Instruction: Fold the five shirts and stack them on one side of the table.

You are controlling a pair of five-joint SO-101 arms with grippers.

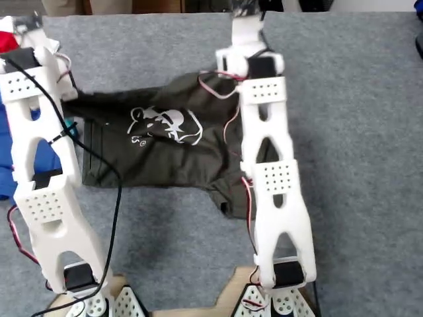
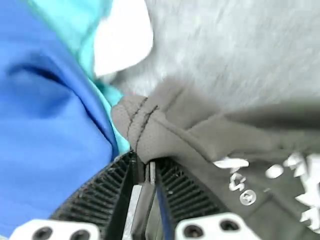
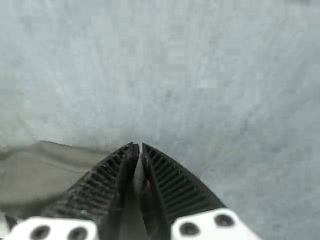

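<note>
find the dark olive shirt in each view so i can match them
High view: the dark olive shirt lies spread mid-table between the two arms.
Left wrist view: its stitched, bunched edge is pinched in the left gripper.
Right wrist view: a strip of it lies beside the shut right gripper.
Shared landmark: the grey table cover around the shirt; the white print also links the high and left wrist views.

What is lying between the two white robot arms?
The dark green shirt with a white drawing lies spread between the left arm and the right arm, as the high view shows.
</note>
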